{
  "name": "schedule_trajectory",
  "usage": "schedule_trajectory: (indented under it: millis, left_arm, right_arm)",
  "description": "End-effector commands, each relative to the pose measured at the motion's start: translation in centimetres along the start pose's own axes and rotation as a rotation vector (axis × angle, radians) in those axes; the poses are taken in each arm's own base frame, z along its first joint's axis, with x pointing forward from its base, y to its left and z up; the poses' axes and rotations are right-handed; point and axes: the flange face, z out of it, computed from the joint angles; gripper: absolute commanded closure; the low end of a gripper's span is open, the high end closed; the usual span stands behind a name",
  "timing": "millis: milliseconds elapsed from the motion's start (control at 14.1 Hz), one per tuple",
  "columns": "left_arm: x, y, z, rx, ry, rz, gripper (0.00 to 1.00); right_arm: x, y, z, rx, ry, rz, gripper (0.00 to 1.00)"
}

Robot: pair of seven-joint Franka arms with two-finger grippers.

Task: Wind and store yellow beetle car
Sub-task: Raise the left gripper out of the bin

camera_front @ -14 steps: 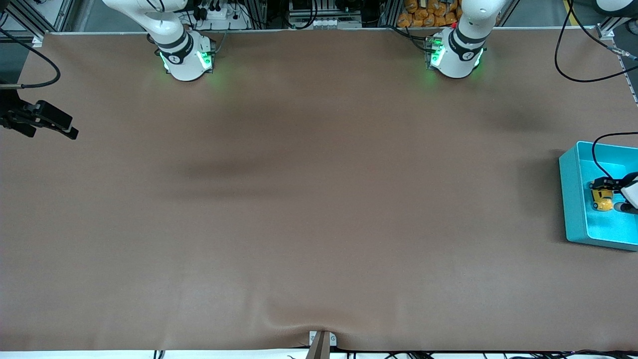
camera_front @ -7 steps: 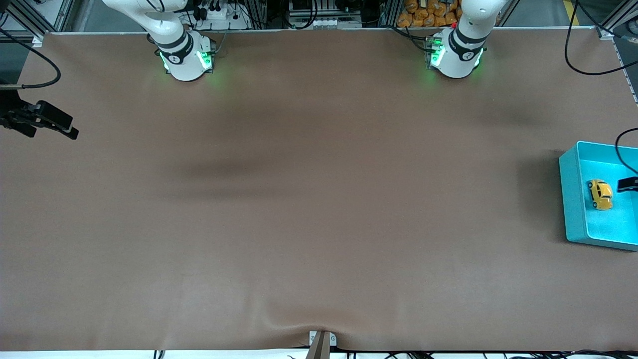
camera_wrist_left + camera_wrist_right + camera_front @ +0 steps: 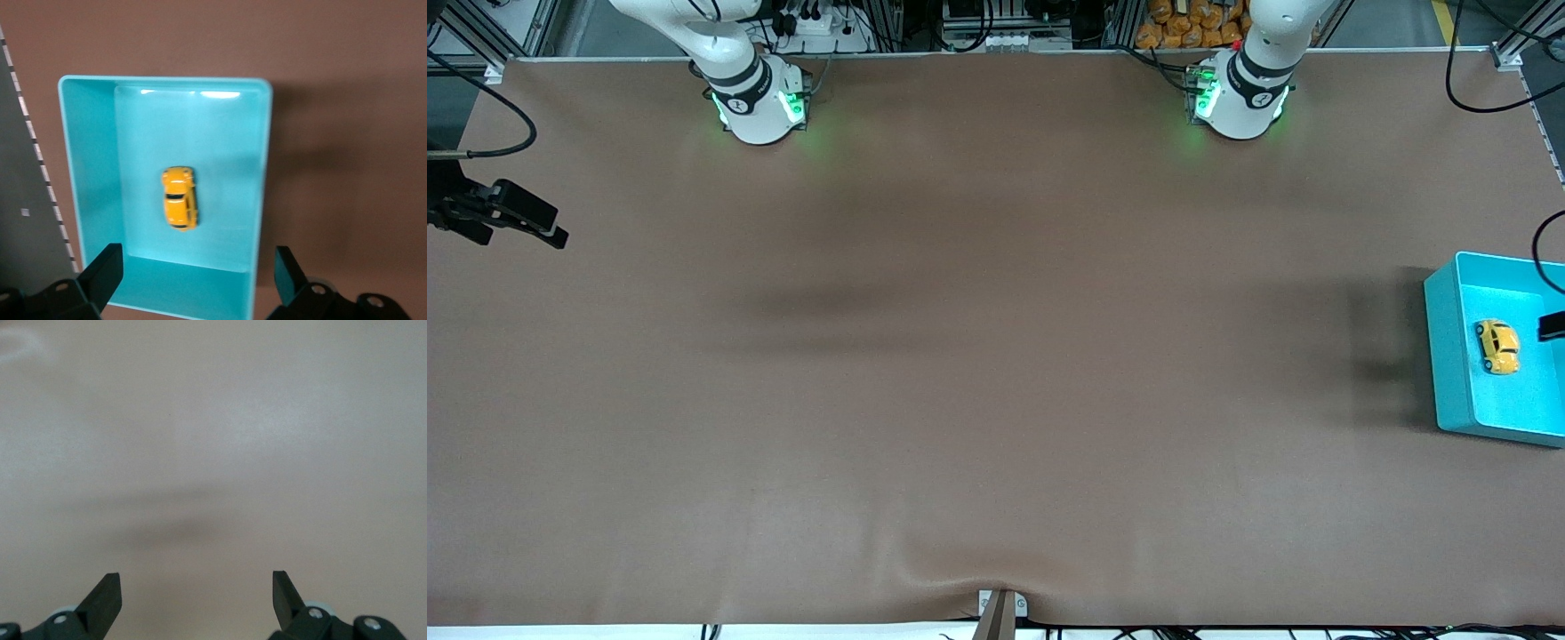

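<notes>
One container to report: teal bin [image 3: 1449, 356], at mid-height on the front frame's edge toward the left arm's end of the counter [image 3: 996, 356], partly cut off by that edge. Holding only the yellow beetle car [image 3: 1496, 346], upright on its wheels about mid-floor, clear of all the walls on show; seen whole in the left wrist view, no other contents. Left tool [image 3: 197, 257] hanging over the bin, fingers spread wide, pinching nothing, well above the car. Right tool [image 3: 195, 583] over bare counter toward the right arm's end, in the upper part of the front frame at its edge, also spread and empty; waiting. Reads as storing done, with only the left arm's retreat left. Cannot tell from here whether the spring is wound. To do the retreat well: lift straight up first, then swing away only once the fingers are above the rim. Keep the spread fingers off the bin walls, since a light plastic bin will likely slide if clipped. Avoid any brush on the car; if wound, could roll into a wall. Leave the right arm parked, not needed. Before calling it finished, confirm the car sits inside the bin, wheels down, not moving.
</notes>
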Motion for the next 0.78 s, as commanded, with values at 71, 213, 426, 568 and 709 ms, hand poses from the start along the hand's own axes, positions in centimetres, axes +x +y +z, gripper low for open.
schedule_trajectory:
  millis: [71,213,426,568,709]
  left_arm:
    - [0.4,6.0,-4.6,-0.041,-0.002,-0.041,0.0]
    - [0.5,9.5,-7.2,-0.058,-0.006,-0.073,0.0]
    - [-0.1,15.4,-11.6,-0.051,-0.018,-0.091,0.0]
    - [-0.8,18.9,-14.4,-0.045,-0.008,-0.081,0.0]
    - [-2.6,22.4,-18.0,-0.045,0.007,-0.057,0.0]
  right_arm:
    - [-0.2,-0.2,-0.2,-0.014,0.004,-0.015,0.0]
    - [-0.2,-0.2,-0.2,-0.014,0.006,-0.015,0.0]
    - [-0.2,-0.2,-0.2,-0.014,0.004,-0.015,0.0]
    - [-0.2,-0.2,-0.2,-0.014,-0.001,-0.015,0.0]
    - [-0.2,0.0,-0.3,-0.014,0.0,-0.011,0.0]
